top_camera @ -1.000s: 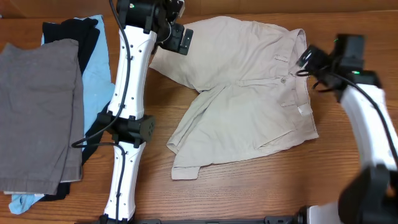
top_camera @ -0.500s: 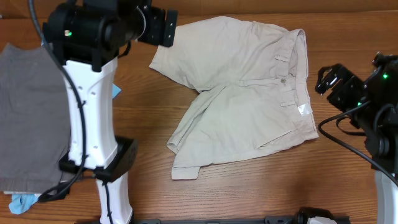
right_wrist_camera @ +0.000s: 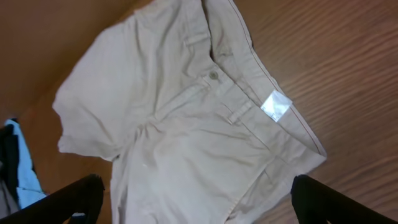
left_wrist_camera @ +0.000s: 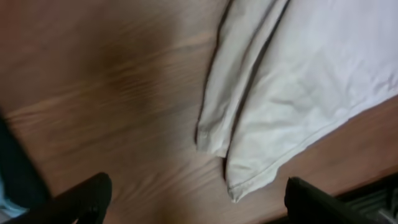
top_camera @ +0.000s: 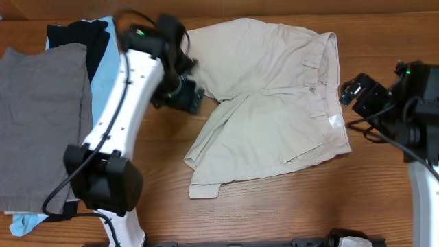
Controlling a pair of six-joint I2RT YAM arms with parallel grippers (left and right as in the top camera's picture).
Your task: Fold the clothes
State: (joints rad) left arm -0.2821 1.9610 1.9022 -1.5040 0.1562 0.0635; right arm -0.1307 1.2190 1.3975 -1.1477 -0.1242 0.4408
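Moved: the left hand point(top_camera: 184, 97) has come down from the top leg to the left edge of the shorts point(top_camera: 274, 110). The shorts lie just as before.
Shorts: flat on the tabletop point(top_camera: 274, 213), in the middle, a bit to the right.
Way they point: the long way runs left to right. The waistband is at the right and both legs point left.
Edges: the top edge is near the far side of the tabletop.
Room: bare wood below the shorts.
Left hand: wide open, holds nothing.
Right hand point(right_wrist_camera: 196, 186): wide open, holds nothing, just beside the waistband.
Pile point(top_camera: 41, 116): grey, blue and black clothes at the far left.
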